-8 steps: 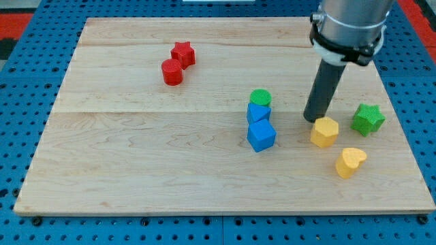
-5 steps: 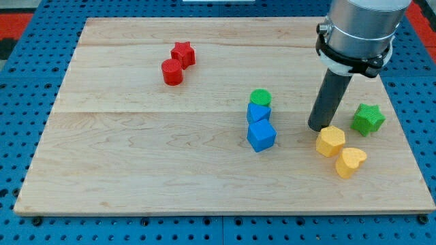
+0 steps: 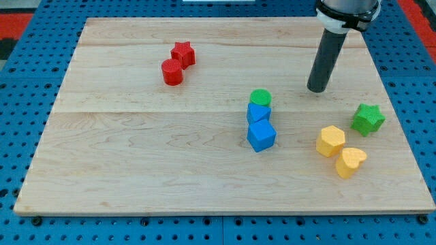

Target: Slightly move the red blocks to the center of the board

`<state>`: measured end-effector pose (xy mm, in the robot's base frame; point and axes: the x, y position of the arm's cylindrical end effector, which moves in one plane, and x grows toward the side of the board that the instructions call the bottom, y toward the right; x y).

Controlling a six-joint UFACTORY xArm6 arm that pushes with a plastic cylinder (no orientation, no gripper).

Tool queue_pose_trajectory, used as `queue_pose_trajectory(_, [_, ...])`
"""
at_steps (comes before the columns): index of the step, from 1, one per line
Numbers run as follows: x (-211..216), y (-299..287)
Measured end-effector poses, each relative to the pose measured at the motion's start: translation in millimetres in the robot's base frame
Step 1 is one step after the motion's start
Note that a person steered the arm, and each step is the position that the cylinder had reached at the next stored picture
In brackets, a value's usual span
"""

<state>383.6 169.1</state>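
My tip (image 3: pixel 317 89), bare with nothing to grip, stands toward the board's (image 3: pixel 136 170) top-right corner, well apart from the red star (image 3: pixel 182 53) and red cylinder (image 3: pixel 172 71), which seem to touch.

My tip (image 3: pixel 316 90) down, rod near-upright

Bare board between my tip (image 3: pixel 316 89) and red blocks (image 3: pixel 178 62).

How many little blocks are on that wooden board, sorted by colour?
Red: 2, the red star and the red cylinder
Green: 2, the green cylinder and the green star
Blue: 2, the blue block and the blue cube
Yellow: 2, the yellow hexagon and the yellow heart
Total: 8
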Motion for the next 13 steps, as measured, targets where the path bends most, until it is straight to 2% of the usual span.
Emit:
queue_pose_trajectory(1, [-91,-42])
queue_pose_trajectory(2, [-174,-146])
queue_pose_trajectory(3, [-156,-212])
queue_pose_trajectory(4, [-121,-255])
queue_pose_trajectory(5, [-73,-255])
queue_pose_trajectory(6, [-49,-242])
queue_pose_trajectory(8, [-84,-306])
queue_pose_trajectory(9, [-39,-299])
queue_pose_trajectory(11, [-8,-260])
queue_pose_trajectory(12, [-10,-283])
queue_pose_trajectory(13, [19,-319])
